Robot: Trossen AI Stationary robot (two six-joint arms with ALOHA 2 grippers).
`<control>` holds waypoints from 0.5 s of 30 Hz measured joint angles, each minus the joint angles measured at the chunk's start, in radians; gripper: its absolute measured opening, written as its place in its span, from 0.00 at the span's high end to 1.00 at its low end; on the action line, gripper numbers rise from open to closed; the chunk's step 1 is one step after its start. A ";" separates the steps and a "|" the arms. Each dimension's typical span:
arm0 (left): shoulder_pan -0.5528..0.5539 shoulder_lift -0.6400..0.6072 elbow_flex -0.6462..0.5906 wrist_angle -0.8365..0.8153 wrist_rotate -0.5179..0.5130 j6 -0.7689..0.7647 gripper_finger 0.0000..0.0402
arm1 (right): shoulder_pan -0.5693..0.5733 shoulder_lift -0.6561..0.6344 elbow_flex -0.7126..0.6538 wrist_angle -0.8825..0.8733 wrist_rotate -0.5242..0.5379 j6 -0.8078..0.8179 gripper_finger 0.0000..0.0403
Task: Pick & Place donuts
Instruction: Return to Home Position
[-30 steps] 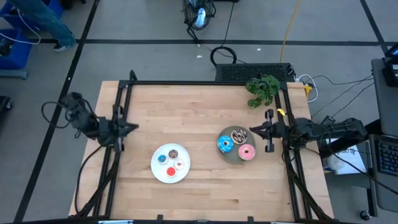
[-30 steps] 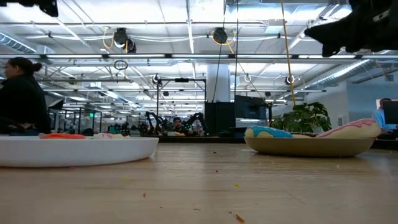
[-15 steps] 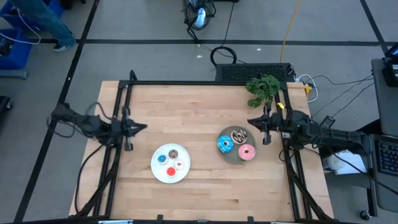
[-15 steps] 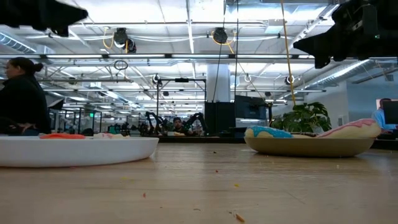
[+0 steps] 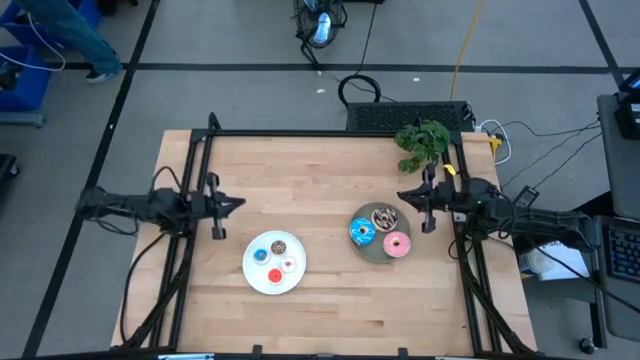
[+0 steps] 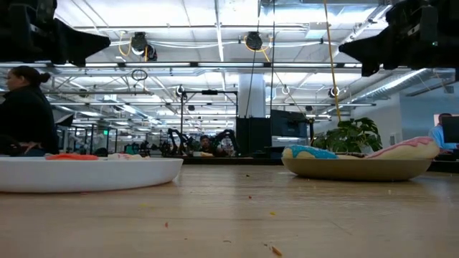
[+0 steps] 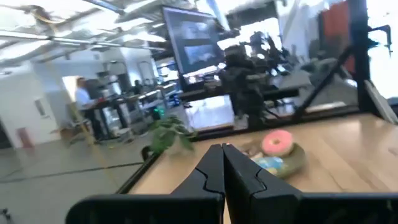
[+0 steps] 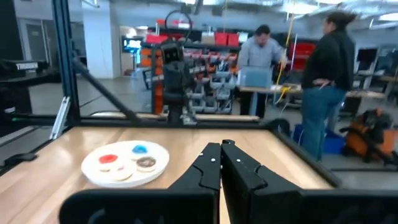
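The left gripper [image 5: 222, 204] is held high over the left side of the desk [image 5: 300, 180], pointing at the middle. Its fingers are pressed tight together and nothing is held between them. The right gripper [image 5: 408, 197] is held high over the right side, pointing back across the desk. Its fingers are also pressed tight together, with nothing in them (both wrist views show the dark fingers touching).

Near the right gripper, a grey plate [image 5: 371, 252] is set on the desk. Three big donuts are found on it: a sprinkled donut [image 5: 383, 216] at the back, a big blue donut [image 5: 361, 233] on the left and a pink donut [image 5: 396, 244] on the right. They lie close together, and the pink one is tipped up on the rim in the low view.

Closer to the left gripper, toward the front, a white plate [image 5: 248, 264] is set well apart from the grey one. Four small donuts are laid flat on it: a small blue donut [image 5: 261, 254], a brown donut [image 5: 279, 247], a red donut [image 5: 274, 275] and a whitish donut [image 5: 288, 265].

A green plant [image 5: 423, 142] is stood at the back right corner of the desk. Past the desk, a person [image 6: 25, 115] in dark clothes is seen in the room.
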 joint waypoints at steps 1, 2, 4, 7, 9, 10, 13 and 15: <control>0.018 -0.018 0.001 -0.015 0.009 -0.009 1.00 | -0.004 -0.016 0.001 0.000 -0.001 -0.008 1.00; 0.032 -0.040 0.008 -0.045 0.022 -0.011 1.00 | -0.010 -0.039 0.001 -0.004 -0.008 -0.012 1.00; 0.050 -0.063 0.030 -0.098 0.046 -0.011 1.00 | -0.028 -0.091 0.002 -0.020 -0.034 -0.011 1.00; 0.071 -0.060 0.043 -0.109 0.065 0.013 1.00 | -0.063 -0.180 0.003 -0.120 -0.071 0.014 1.00; 0.092 -0.061 0.029 -0.095 0.094 0.030 1.00 | -0.084 -0.231 -0.014 -0.160 -0.103 0.060 1.00; 0.109 -0.061 0.020 -0.113 0.093 0.025 1.00 | -0.091 -0.253 -0.038 -0.149 -0.124 0.087 1.00; 0.159 -0.060 -0.001 -0.162 0.109 -0.022 1.00 | -0.110 -0.287 -0.124 -0.078 -0.136 0.122 1.00; 0.192 -0.060 -0.025 -0.156 0.147 -0.055 1.00 | -0.124 -0.297 -0.124 -0.120 -0.104 0.106 1.00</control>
